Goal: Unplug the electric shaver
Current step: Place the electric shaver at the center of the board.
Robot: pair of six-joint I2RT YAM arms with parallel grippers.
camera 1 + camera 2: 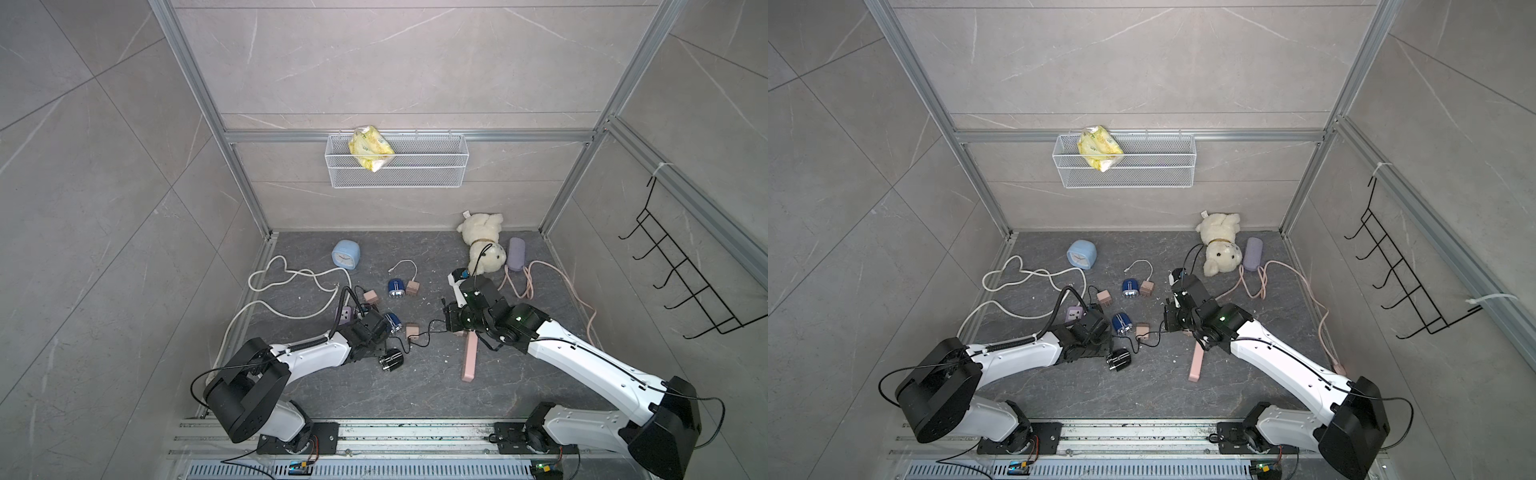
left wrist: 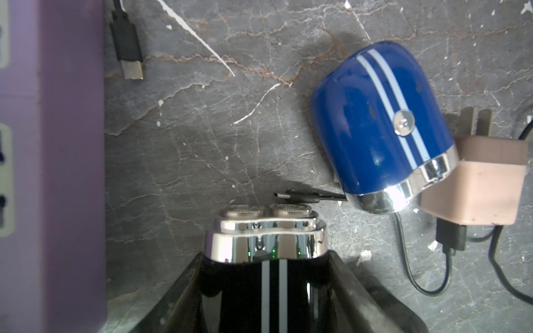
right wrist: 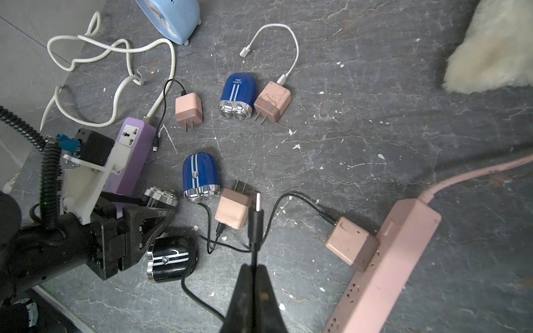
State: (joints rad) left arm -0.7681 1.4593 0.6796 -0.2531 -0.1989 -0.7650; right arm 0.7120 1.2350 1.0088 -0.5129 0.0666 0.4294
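The left claw [image 2: 265,253] grips a black shaver [image 2: 265,235], low in the frame. The right claw [image 3: 253,268] pinches a black cable [image 3: 256,225].

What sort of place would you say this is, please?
Probably a mock bathroom built as a robot test cell: stone-look panels in a metal frame, with a wire basket and a hook rack on the walls.
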